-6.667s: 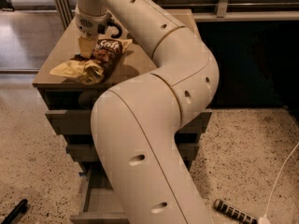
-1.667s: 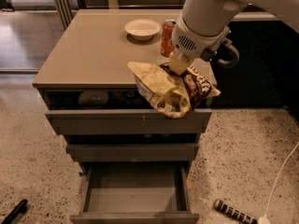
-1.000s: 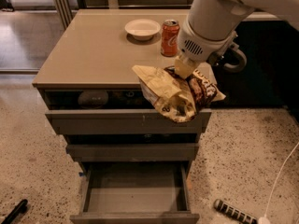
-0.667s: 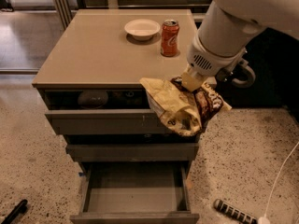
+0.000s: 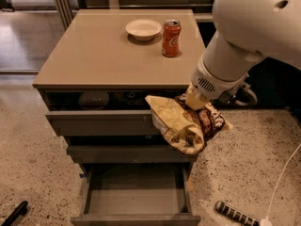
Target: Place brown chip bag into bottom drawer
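The brown chip bag [image 5: 186, 125] hangs in the air in front of the cabinet's right side, level with the top drawer, pale yellow side facing left and dark brown side to the right. My gripper [image 5: 195, 100] is shut on the bag's top edge, under the big white arm. The bottom drawer [image 5: 135, 217] is pulled out below and a little left of the bag, its grey inside showing nothing in it.
An orange-red soda can [image 5: 170, 37] and a white bowl [image 5: 143, 29] stand on the cabinet top [image 5: 94, 55]. The top drawer [image 5: 101, 121] is slightly open with dark things inside. A black ridged handle [image 5: 235, 213] and a white cable [image 5: 284, 173] lie on the floor at right.
My gripper has carried the chip bag off the cabinet top, forward past the front edge, so it now hangs above the open bottom drawer.
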### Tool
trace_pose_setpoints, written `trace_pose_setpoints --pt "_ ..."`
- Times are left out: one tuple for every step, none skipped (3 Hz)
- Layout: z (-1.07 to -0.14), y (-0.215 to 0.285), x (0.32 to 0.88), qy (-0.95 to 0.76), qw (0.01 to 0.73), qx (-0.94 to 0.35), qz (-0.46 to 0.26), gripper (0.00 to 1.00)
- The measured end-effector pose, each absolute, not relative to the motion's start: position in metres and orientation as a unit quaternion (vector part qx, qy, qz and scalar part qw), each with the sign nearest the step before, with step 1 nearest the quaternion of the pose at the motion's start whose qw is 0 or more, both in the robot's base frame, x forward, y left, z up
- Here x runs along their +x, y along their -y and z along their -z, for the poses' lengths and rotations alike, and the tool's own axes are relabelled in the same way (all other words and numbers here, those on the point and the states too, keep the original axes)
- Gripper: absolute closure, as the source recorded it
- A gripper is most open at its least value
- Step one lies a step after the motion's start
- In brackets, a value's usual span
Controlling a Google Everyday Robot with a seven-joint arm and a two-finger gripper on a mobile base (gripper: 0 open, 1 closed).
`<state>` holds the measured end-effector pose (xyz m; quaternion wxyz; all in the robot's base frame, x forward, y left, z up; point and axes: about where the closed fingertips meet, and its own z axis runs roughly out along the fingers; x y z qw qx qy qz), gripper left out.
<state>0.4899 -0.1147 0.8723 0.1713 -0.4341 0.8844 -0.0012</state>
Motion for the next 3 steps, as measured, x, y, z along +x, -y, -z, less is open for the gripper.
trace_pose_setpoints --pt "-0.832 0.111 0.483 -0.888 0.148 -0.435 -0.013 1.0" --pt "-0.803 0.108 0.48 -0.89 0.131 -0.437 -0.019 1.0" --pt "-0.786 0.1 0.478 -0.888 0.122 -0.443 -0.027 1.0"
